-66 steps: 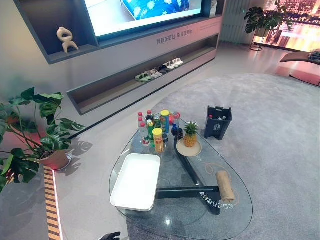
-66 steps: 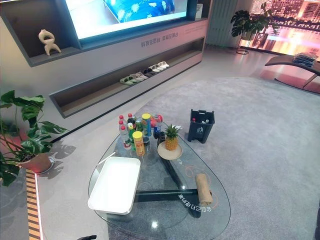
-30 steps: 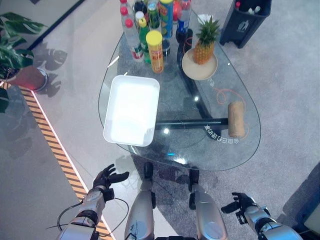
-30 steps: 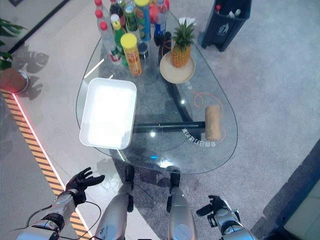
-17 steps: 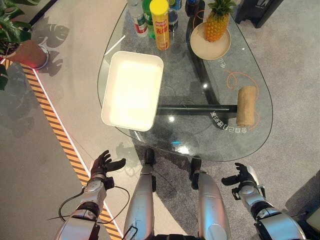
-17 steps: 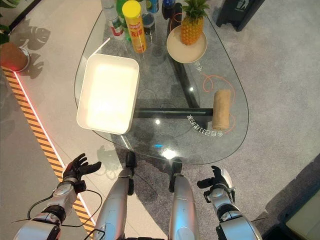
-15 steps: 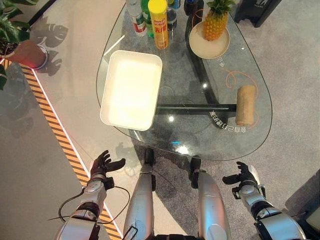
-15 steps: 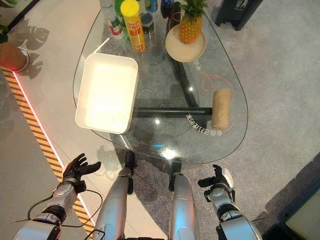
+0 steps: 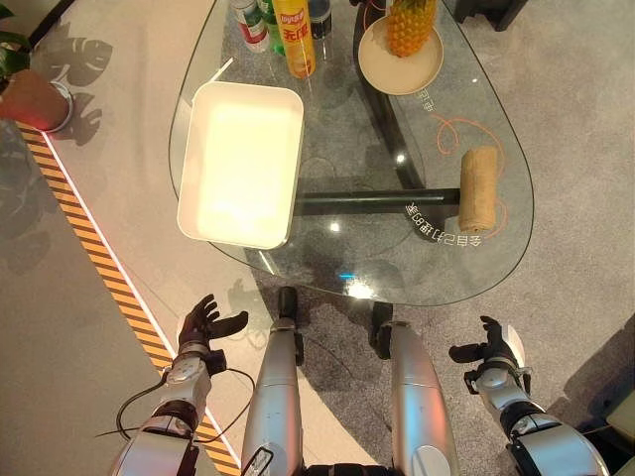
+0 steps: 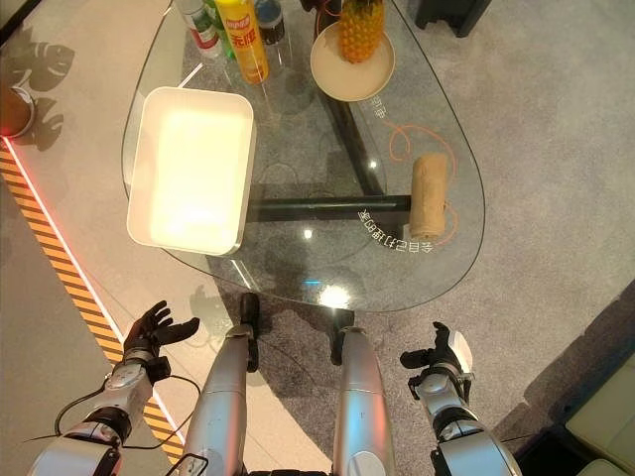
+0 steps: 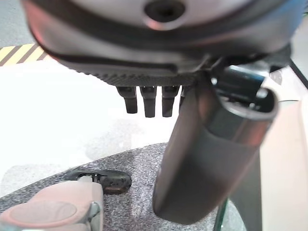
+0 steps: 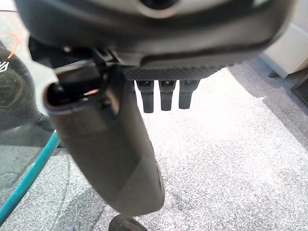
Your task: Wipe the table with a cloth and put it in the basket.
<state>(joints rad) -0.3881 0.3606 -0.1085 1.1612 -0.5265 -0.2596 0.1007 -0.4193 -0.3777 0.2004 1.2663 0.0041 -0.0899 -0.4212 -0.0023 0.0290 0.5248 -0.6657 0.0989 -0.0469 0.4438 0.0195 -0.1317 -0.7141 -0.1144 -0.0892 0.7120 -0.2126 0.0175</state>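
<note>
Glass, clear and teardrop-shaped, the low table [image 9: 496, 243] lies ahead of the robot, and compared with half a second ago the whole scene has slid toward the top of both eye views, which reads as the head camera tipping further down rather than anything on the table moving. On the table's right side rests the tan rolled cloth [image 9: 477, 189], untouched, well apart from the shallow white rectangular basket [image 9: 240, 162] on the left half. Beyond them stand a pineapple on a round beige plate [image 9: 401, 62] and a cluster of bottles and a yellow-lidded can [image 9: 296, 37] at the far end. Both hands hang low beside the table's near edge, short of the glass: the left hand [image 9: 204, 325] has its fingers spread wide and empty, and the right hand [image 9: 495, 354] is likewise splayed, holding nothing. Judging by this, wiping has not begun; the right hand, nearer the cloth, would have to rise and reach over the rim to take it.
</note>
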